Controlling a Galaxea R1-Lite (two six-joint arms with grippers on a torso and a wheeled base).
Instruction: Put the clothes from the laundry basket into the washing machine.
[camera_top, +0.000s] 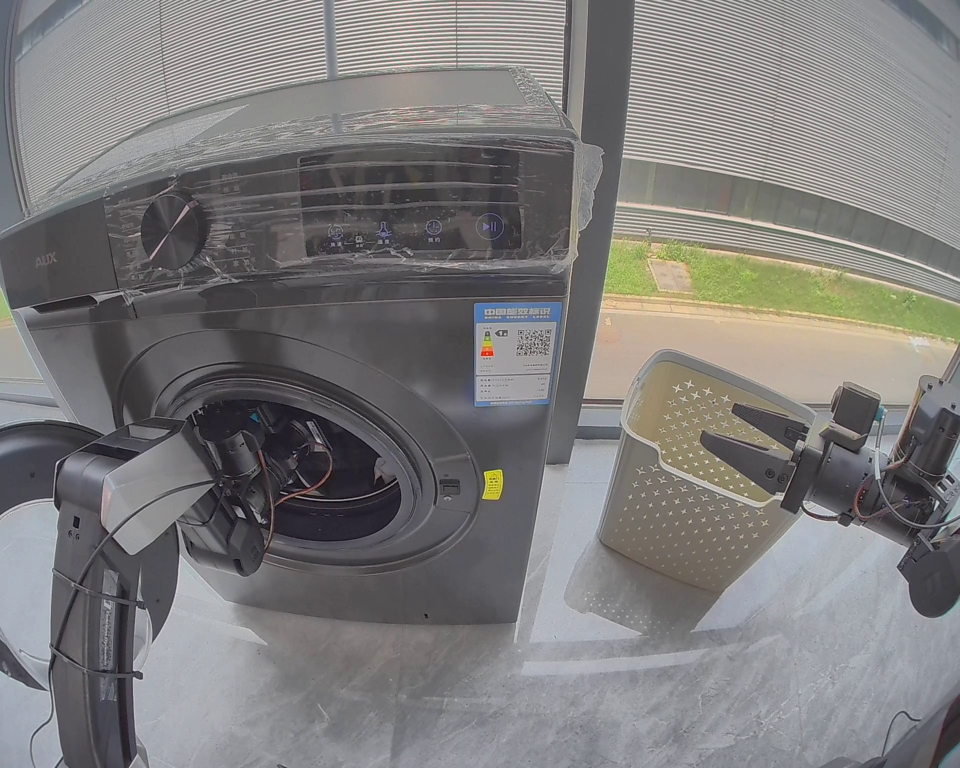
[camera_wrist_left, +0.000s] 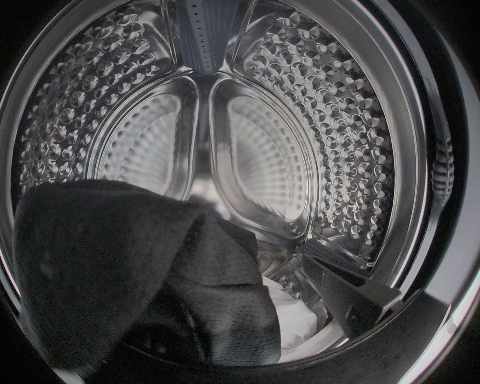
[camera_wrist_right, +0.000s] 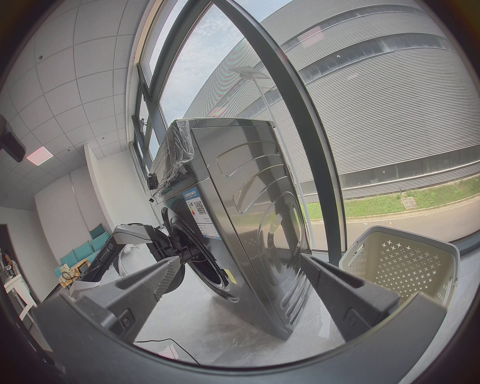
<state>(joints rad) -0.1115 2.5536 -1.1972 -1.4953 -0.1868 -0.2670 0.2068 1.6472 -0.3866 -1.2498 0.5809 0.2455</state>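
Observation:
The grey washing machine stands with its round door swung open, and my left arm reaches into the drum mouth. Inside the steel drum, my left gripper is open. A dark garment is draped over one finger; the other finger is bare. A white cloth lies at the drum's bottom. My right gripper hangs open and holds nothing, just above the cream laundry basket. What shows of the basket's inside has no clothes.
The open door juts out at the machine's left side by my left arm. A dark window pillar stands between machine and basket. Bare stone floor spreads in front. A cable lies on the floor.

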